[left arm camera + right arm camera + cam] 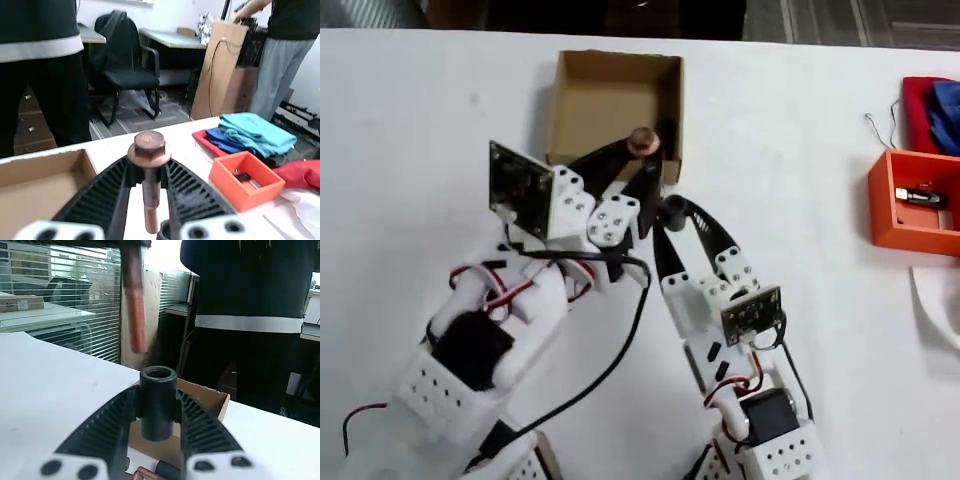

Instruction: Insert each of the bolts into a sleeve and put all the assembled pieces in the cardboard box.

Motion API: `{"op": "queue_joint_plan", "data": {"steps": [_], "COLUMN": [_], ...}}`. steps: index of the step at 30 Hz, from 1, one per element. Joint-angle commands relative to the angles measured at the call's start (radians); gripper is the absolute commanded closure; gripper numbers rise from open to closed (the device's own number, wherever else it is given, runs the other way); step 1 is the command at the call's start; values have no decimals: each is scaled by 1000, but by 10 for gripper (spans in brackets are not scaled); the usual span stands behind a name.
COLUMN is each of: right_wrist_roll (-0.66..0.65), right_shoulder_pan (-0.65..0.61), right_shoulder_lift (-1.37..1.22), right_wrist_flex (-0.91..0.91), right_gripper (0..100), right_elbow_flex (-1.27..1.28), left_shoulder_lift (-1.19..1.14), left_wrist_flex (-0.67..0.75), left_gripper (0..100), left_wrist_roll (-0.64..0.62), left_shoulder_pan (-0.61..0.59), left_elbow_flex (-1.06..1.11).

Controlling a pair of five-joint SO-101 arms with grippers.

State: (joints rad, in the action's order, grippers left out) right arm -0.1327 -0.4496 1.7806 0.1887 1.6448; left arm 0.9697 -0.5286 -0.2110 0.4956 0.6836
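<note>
My left jaws are clenched on the bolt (pixel 149 185), pinching it just under the hex head. That leaves the shank hanging straight down with its free end bare, and that's the end that has to go in. My right jaws are clamped around the sleeve (pixel 158 402), gripping its body and holding it upright with the mouth open to the ceiling, ready to receive.

From the right wrist, the bolt's tip hangs above the sleeve's mouth but off to one side, not over the bore. They're apart, nothing touching, so by my reckoning the insertion has not yet begun. The tip needs to come over the hole and then go down. Any tilt and it could catch on the rim.

Both pieces hover at the near corner of the cardboard box (pixel 620 58), which is handy, since a mated pair would have only a short drop. Low between my right jaws I glimpse two pieces (pixel 150 472), one copper, one dark, on the table just outside the box; whether they're joined I cannot tell. Farther along the desk (pixel 800 120), an orange tray (pixel 910 215) sits well apart.
</note>
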Motion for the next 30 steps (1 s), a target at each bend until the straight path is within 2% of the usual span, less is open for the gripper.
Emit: {"op": "queue_joint_plan", "data": {"steps": [1,5,11,30], "right_wrist_roll": [-8,-8,-8,-8], "right_shoulder_pan": [-12,-12,-12,-12], "right_shoulder_lift": [15,15,15,15], "right_wrist_flex": [-19,-19,-19,-21], "right_gripper": [978,978,978,978], "right_elbow_flex": [-28,-15,-11,-8], "left_shoulder_lift": [-15,-29,-31,-31], "left_wrist_flex": [28,28,29,35], "left_gripper": [976,976,976,976], "left_wrist_roll": [-2,5,114,92], "left_shoulder_pan": [12,32,72,72], "left_elbow_flex": [-12,-13,-13,61]}}
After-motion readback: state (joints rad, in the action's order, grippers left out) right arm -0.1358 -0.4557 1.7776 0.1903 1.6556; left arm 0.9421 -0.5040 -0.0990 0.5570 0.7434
